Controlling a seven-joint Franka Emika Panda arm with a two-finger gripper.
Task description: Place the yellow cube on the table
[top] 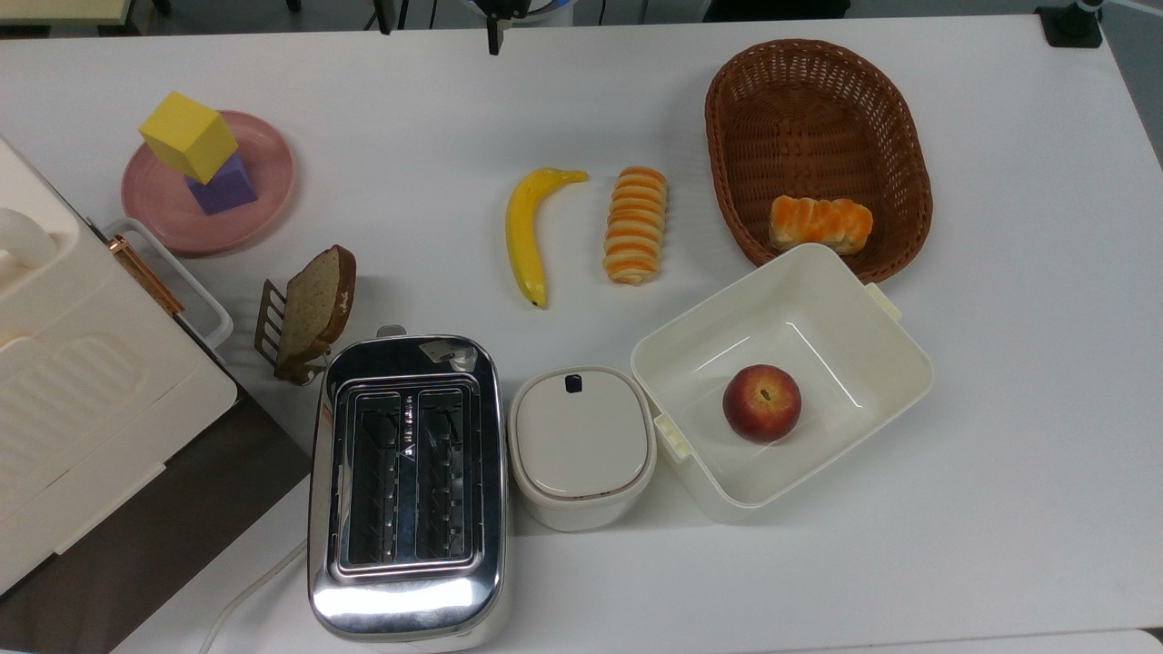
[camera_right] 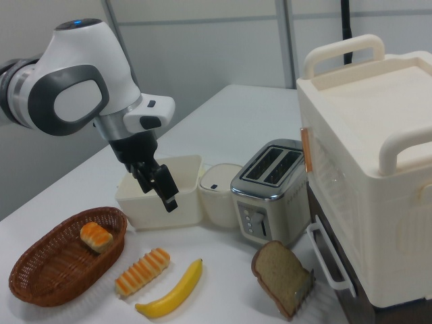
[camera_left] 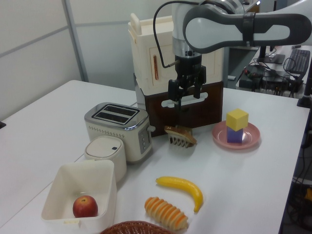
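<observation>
Yellow cube sits on purple cube, pink plate, near worktop corner. Your claw empty, fingers apart, well off. Nothing done; grasp and placement both remain.

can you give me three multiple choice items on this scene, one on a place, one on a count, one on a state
1. Where is the yellow cube?
A. in the wicker basket
B. on the purple cube on the pink plate
C. on the toaster

2. How many striped bread rolls are there?
A. one
B. two
C. four

3. What state is the white bin holding the peach in?
A. open-topped
B. lidded
C. overturned

Answers: 1 B, the cube sits stacked on the purple one; 2 B, one roll lies beside the banana, another in the basket; 3 A, the peach shows from above.
</observation>
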